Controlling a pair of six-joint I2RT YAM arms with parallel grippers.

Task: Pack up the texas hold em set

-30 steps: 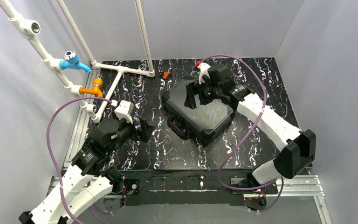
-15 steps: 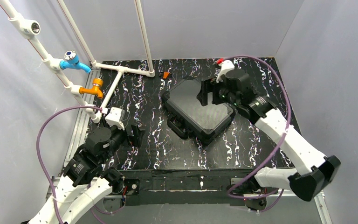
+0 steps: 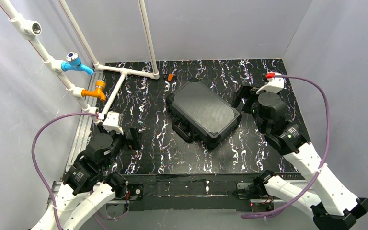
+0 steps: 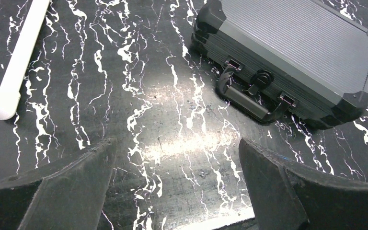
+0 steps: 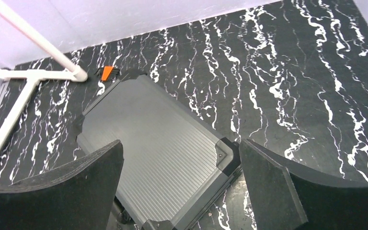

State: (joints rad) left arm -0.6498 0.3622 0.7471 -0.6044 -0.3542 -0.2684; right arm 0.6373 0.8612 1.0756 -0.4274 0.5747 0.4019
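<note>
Case [image 3: 203, 111] shut, axis diag far-left to near-right, handle [image 3: 181, 130] near-left.

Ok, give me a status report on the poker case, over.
Left gripper open, empty. Right gripper open, empty. Case lid shut, flat on table; no chips in view. Nothing in the way.

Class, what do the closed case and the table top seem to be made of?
The case looks like dark grey aluminium, matt, with fine ribs across it. The table top: glossy black sheet with white marble veins, reflecting light; perhaps laminate or vinyl.
</note>
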